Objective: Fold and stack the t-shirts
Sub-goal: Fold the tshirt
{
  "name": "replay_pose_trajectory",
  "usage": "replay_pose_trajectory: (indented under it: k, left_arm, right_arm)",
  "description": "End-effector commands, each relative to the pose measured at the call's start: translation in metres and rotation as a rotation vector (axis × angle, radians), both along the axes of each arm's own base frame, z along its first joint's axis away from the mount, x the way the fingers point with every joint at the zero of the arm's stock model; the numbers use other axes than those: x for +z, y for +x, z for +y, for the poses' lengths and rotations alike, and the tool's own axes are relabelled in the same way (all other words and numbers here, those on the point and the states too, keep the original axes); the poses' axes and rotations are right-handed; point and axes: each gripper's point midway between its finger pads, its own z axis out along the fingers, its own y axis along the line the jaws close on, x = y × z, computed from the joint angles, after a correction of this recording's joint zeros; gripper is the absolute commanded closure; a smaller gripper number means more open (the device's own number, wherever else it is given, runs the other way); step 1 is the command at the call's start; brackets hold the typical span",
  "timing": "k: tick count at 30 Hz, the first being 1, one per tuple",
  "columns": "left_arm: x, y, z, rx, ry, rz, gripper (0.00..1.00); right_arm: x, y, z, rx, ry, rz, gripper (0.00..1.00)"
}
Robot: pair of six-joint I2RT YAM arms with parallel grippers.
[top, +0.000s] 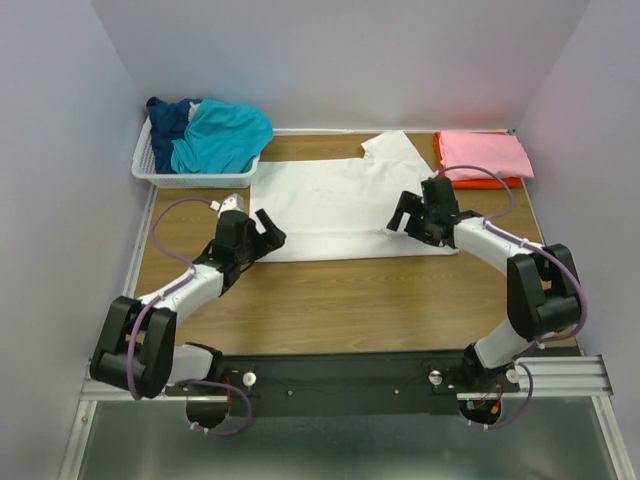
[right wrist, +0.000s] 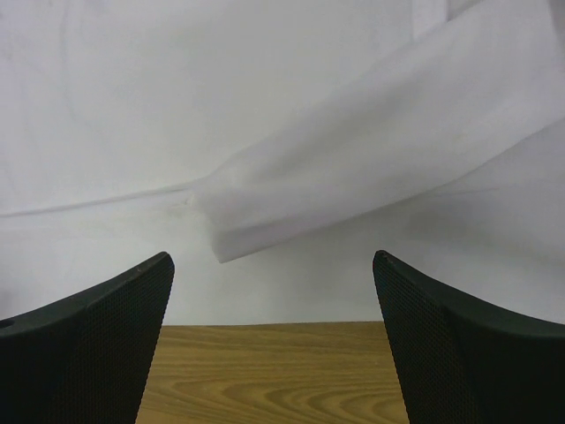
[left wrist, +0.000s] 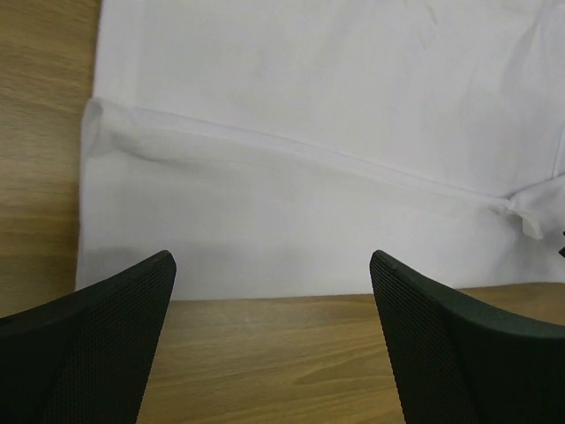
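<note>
A white t-shirt (top: 340, 205) lies partly folded and flat in the middle of the table; it also shows in the left wrist view (left wrist: 309, 132) and the right wrist view (right wrist: 265, 106). My left gripper (top: 268, 229) is open and empty at the shirt's near left edge (left wrist: 272, 265). My right gripper (top: 410, 215) is open and empty over the shirt's near right edge (right wrist: 274, 265). A folded pink t-shirt (top: 483, 155) lies on a folded orange one (top: 490, 182) at the back right. Teal (top: 222, 137) and navy (top: 168, 120) t-shirts are bunched in the basket.
The white slatted basket (top: 190, 178) stands at the back left. Grey walls close in the table on the left, back and right. Bare wood (top: 350, 300) lies between the white shirt and the arm bases.
</note>
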Motion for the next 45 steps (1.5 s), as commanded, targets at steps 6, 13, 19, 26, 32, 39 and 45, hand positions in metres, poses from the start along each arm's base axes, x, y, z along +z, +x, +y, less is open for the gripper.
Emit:
replay_pose_trajectory:
  k: [6,13,19,26,32,39,45]
  left_arm:
    - [-0.013,0.019,-0.024,-0.080,0.002,0.005,0.01]
    - [-0.043,0.012,-0.021,-0.083,0.034,0.077,0.01]
    - [-0.048,0.009,-0.023,-0.102,0.030,0.087,0.02]
    - [-0.049,0.005,-0.025,-0.122,0.025,0.096,0.01]
    - [-0.048,0.000,-0.022,-0.112,0.026,0.101,0.02]
    - [-0.045,-0.004,-0.019,-0.112,0.036,0.093,0.02]
    - [-0.046,-0.004,-0.021,-0.116,0.030,0.099,0.02]
  right_arm:
    - [-0.011,0.010,0.033,0.063,0.145,-0.001,0.00]
    - [-0.023,0.005,0.022,-0.009,0.119,0.009,0.00]
    - [-0.026,0.003,0.020,-0.058,0.146,0.011,0.02]
    - [-0.014,0.024,0.012,-0.113,0.116,-0.071,0.16]
    - [-0.019,0.032,0.011,-0.130,0.102,-0.066,0.23]
    - [-0.029,0.034,0.010,-0.159,0.099,-0.047,0.46]
    - [-0.020,0.040,0.010,-0.157,0.098,-0.073,0.72]
